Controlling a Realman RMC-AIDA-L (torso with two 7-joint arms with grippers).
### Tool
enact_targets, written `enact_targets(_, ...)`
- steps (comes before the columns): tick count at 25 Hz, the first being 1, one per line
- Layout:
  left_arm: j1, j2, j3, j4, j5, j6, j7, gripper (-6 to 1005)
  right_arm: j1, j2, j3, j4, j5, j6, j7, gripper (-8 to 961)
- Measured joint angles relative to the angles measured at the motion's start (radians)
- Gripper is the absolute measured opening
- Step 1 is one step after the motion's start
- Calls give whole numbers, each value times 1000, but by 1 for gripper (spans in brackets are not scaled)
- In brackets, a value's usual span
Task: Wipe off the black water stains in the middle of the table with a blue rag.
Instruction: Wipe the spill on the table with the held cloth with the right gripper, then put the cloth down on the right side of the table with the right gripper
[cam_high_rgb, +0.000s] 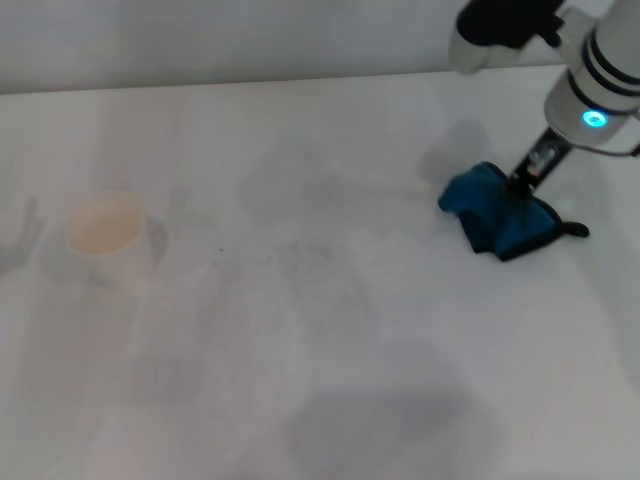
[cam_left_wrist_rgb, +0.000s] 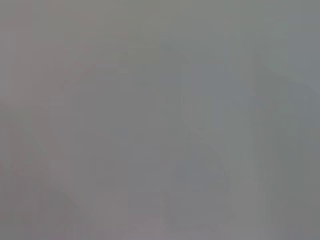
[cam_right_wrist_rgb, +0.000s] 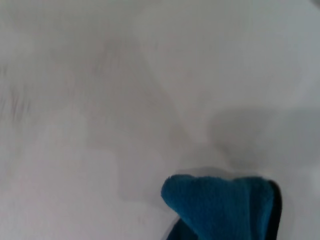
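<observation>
The blue rag (cam_high_rgb: 497, 218) lies bunched at the right rear of the white table (cam_high_rgb: 400, 340), its black loop sticking out to the right. My right gripper (cam_high_rgb: 519, 186) comes down onto the rag's top and is shut on a raised fold. In the right wrist view that fold of the blue rag (cam_right_wrist_rgb: 220, 207) stands above the table (cam_right_wrist_rgb: 100, 75). Of the black water stains (cam_high_rgb: 268, 260), only a few tiny dark specks show near the table's middle, well left of the rag. My left gripper is out of view; the left wrist view is a blank grey.
A pale cup (cam_high_rgb: 108, 228) with a beige inside stands at the left of the table. The table's far edge (cam_high_rgb: 250, 82) runs along the top of the head view.
</observation>
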Motion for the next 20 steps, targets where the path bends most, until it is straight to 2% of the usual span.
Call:
enact_targets(6, -16, -2, 0, -9, -1, -7, 0, 890, -26, 5, 2, 3, 3, 18, -27, 118)
enact_targets(20, -15, -4, 0, -10, 0, -8, 0, 891, -21, 9, -9, 8, 59, -64, -43, 128)
